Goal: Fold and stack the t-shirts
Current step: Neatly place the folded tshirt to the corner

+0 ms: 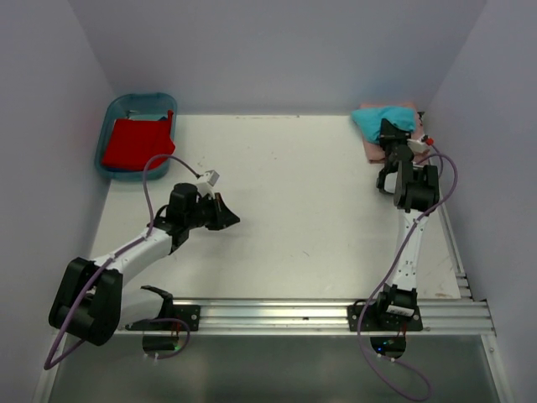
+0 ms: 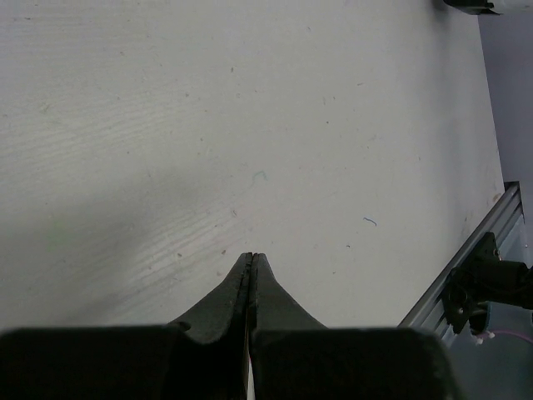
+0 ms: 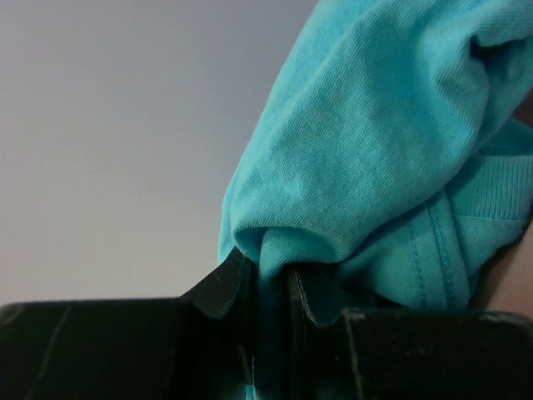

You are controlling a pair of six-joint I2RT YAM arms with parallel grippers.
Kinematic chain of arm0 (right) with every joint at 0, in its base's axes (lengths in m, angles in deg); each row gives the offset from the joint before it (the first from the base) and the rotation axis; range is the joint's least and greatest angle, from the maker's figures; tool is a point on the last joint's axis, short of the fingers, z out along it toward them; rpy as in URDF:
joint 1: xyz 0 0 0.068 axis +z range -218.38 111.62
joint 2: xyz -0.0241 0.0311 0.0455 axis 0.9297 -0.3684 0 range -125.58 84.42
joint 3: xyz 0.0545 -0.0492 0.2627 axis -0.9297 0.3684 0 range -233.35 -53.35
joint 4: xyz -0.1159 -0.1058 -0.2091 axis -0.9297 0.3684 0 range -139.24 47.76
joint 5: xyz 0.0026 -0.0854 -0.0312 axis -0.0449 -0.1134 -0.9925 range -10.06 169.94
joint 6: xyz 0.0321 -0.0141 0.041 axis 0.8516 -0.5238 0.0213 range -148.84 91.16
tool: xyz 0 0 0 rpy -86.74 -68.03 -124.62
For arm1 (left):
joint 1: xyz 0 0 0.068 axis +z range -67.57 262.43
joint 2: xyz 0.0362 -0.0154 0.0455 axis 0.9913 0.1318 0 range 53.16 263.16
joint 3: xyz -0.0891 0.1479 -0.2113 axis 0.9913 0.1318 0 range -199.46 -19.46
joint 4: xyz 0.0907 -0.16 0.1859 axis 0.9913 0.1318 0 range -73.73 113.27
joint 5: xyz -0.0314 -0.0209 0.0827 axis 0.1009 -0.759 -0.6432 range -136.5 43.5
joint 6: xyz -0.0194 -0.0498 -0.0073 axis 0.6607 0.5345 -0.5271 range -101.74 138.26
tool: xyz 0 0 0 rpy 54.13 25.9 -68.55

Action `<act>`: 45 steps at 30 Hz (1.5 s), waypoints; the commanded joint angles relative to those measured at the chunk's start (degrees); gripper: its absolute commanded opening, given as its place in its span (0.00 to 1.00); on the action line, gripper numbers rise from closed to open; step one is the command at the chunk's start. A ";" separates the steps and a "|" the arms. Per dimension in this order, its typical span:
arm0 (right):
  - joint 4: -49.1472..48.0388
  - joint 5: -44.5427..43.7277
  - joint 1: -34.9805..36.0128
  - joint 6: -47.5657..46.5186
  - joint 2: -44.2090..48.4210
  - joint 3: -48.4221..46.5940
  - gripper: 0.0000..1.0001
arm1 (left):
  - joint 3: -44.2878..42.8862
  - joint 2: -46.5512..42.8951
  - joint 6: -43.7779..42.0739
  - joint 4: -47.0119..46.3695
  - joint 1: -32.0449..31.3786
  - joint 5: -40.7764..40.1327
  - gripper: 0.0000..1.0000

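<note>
A turquoise t-shirt (image 1: 382, 118) lies bunched on top of a pale salmon-pink t-shirt (image 1: 375, 148) at the table's far right corner. My right gripper (image 1: 388, 133) is shut on a fold of the turquoise t-shirt (image 3: 366, 158), the cloth pinched between its fingers (image 3: 223, 283). A red t-shirt (image 1: 134, 143) lies in the blue tub (image 1: 113, 111) at the far left. Over the bare table's left middle, my left gripper (image 1: 232, 220) is shut with nothing in it; its fingertips (image 2: 241, 271) press together in the left wrist view.
White walls close in the table on the left, back and right. An aluminium rail (image 1: 319, 315) carrying both arm bases runs along the near edge. A small white connector (image 1: 209, 177) on the left arm's cable hangs above the table.
</note>
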 commanded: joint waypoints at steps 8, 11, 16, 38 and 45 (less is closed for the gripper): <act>-7.01 -2.60 0.33 0.28 15.60 13.69 0.99 | 1.46 -2.76 0.69 -1.51 0.11 -0.14 0.00; -4.29 -3.40 0.41 0.97 22.64 18.88 0.99 | 1.64 -3.02 1.12 -1.95 0.11 0.13 0.00; 6.86 -3.93 0.85 2.39 35.73 25.13 0.99 | 1.99 -3.46 1.39 -2.39 0.11 0.30 0.00; 70.22 4.63 22.63 -39.61 79.59 34.62 0.99 | -1.52 -16.46 -0.46 0.51 0.11 -4.61 0.48; 92.13 13.53 28.44 -48.22 80.93 33.92 0.99 | -5.74 -20.26 -2.74 3.67 0.11 -8.31 1.00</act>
